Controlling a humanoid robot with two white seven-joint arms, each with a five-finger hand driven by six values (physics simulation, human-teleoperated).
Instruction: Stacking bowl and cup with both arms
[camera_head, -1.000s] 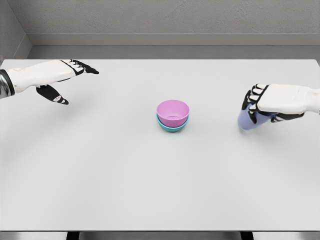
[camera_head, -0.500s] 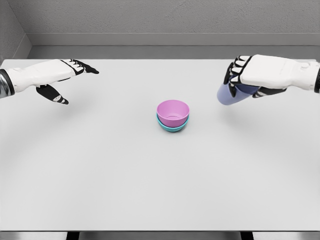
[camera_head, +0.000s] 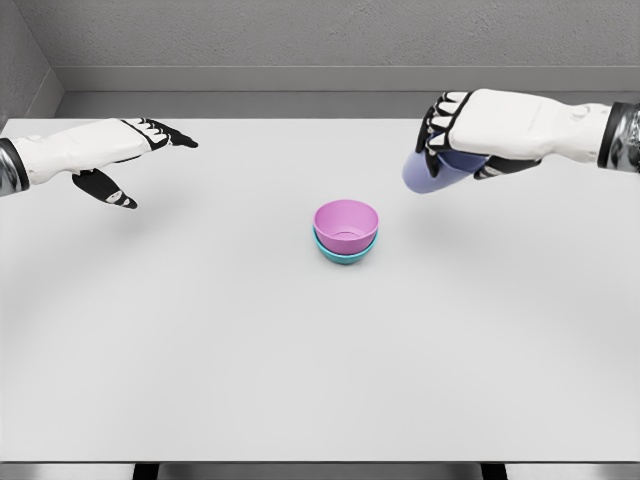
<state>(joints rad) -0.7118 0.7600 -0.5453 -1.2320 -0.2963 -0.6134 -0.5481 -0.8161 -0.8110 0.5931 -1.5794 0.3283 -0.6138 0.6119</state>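
R hand (camera_head: 470, 135) gripping purple cup (camera_head: 432, 170) tilted, up-right of pink bowl (camera_head: 346, 226) nested in teal bowl (camera_head: 345, 252), L hand (camera_head: 120, 160) spread over table (camera_head: 200, 350) far left

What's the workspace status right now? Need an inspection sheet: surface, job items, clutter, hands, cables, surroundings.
Surface: plain white table, flat, no marks seen.
Job's things: pink plastic bowl nested in a teal plastic bowl, mid-table; lavender plastic cup held above the table, tilted, up and right of the bowls, not touching them.
Clutter: nothing seen.
Hands: right hand closed around the lavender cup; left hand far left, fingers spread, holding nothing.
Cables: nothing seen.
Surroundings: grey wall behind the table, dark table legs at the bottom edge.
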